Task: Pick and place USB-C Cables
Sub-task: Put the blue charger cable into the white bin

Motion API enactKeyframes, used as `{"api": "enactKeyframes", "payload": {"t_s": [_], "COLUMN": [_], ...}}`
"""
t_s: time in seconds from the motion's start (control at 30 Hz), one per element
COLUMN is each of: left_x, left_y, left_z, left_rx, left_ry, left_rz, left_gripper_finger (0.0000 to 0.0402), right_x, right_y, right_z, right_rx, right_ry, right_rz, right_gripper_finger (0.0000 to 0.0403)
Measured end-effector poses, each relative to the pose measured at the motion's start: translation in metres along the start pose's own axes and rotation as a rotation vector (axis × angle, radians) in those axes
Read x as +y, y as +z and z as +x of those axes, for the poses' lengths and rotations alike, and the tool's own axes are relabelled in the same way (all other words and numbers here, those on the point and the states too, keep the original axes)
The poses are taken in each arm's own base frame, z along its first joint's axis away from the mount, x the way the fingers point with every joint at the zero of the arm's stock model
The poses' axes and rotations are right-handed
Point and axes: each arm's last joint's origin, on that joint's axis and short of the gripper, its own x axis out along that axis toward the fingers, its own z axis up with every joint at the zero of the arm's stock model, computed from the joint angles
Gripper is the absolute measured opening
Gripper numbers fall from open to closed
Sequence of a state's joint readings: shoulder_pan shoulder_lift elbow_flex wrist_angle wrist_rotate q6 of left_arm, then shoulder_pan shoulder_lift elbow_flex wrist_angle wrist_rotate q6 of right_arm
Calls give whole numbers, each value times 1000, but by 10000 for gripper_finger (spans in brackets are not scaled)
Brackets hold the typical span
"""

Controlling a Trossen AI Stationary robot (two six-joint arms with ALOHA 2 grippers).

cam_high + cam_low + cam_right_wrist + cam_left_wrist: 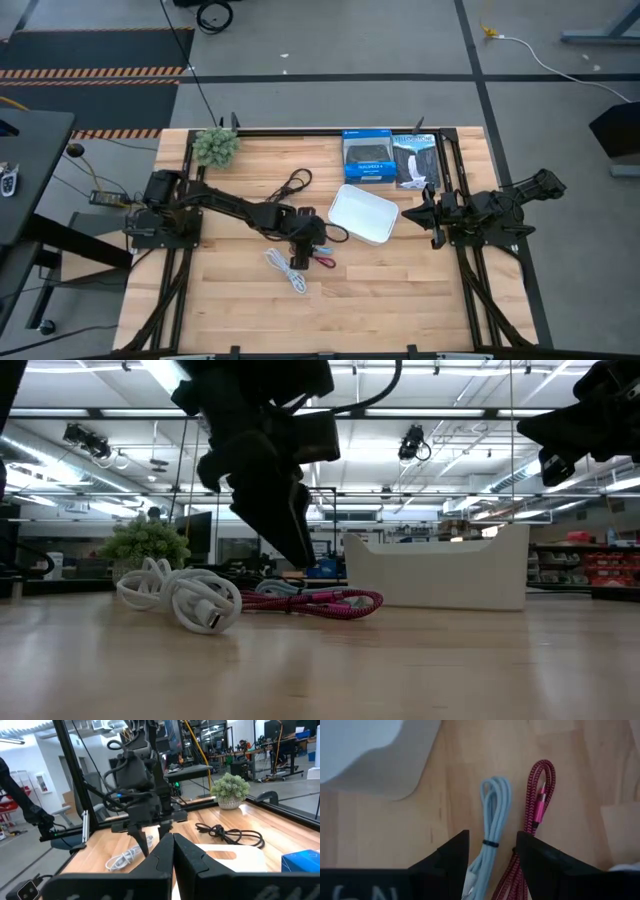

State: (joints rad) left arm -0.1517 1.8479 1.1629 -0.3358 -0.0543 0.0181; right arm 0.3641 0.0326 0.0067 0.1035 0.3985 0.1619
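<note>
My left gripper point(492, 837) is open and points down over the cables near the table's middle point(308, 245). Its fingers stand on either side of the grey-blue cable point(492, 815), above it point(295, 550). The dark red cable point(540, 795) lies just beside one finger point(325, 262). The white cable point(285, 268) rests coiled on the table nearer the near edge. The black cable point(293, 183) lies toward the far edge. The white tray point(363, 215) sits flat, right of the left gripper. My right gripper point(173, 837) is shut and waits at the table's right side point(425, 212).
A small potted plant point(215, 147) stands at the far left corner. A blue box point(367, 157) and a dark package point(415, 160) lie at the far edge behind the tray. Bare wood stretches along the near edge point(380, 300).
</note>
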Motion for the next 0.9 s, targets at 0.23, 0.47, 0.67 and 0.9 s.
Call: {"api": "enactKeyframes", "payload": {"t_s": [0.23,0.47,0.67,0.9], "left_x": [-3,-1,-1,-1], "left_y": [0,3,3,1], "left_z": [-4,-9,-6,4], "left_rx": [23,57,51,51], "left_ry": [8,62,68,79], "left_rz": [3,55,124,139], "left_gripper_finger": [172,172,172,172], "right_x": [0,0,0,0], "right_y": [1,1,1,1], "right_z": [0,0,0,0], "right_rx": [-7,-13,-14,-14], "right_ry": [1,2,2,2], "right_rz": [3,6,6,6], "right_gripper_finger": [14,14,14,14]}}
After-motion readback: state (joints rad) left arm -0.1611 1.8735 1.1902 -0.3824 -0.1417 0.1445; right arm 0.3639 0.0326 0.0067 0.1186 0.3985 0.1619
